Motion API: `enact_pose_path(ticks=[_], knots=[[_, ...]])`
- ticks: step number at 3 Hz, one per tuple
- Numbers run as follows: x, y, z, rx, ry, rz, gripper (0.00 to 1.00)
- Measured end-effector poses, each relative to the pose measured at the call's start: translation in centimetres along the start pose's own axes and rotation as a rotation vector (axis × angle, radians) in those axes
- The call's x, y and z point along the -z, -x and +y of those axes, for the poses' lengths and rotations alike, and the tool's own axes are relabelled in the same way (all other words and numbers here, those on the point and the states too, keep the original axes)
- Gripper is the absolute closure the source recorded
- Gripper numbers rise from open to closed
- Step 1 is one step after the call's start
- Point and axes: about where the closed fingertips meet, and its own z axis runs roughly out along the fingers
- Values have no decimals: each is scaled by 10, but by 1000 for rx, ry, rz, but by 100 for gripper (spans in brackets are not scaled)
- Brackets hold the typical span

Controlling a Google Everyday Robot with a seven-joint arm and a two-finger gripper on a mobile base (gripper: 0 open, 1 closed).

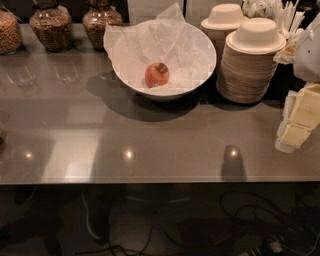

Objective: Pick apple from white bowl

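Note:
The apple [157, 75] is small, round and reddish-orange with a brownish stem dimple on top. It lies inside the white bowl [202, 70], which is wide, glossy and lined with crinkled white tissue paper, at the back middle of the grey counter. My gripper [296, 134], cream-yellow on a white arm, comes in at the right edge of the view. It hangs over the counter well to the right of the bowl and a little nearer than it, apart from the apple.
Two stacks of beige paper bowls [250, 60] stand right of the white bowl, between it and the gripper. Glass jars [51, 27] of grains line the back left. White plastic cutlery [280, 12] is at the back right. The counter's front edge [150, 182] runs across the view.

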Motion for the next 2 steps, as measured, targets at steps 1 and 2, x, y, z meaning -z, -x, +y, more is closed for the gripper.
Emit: enact_pose_path(ticks=[1, 2], knots=[[0, 0, 0, 0, 0, 0, 0], [-2, 4, -3, 3, -16, -28, 0]])
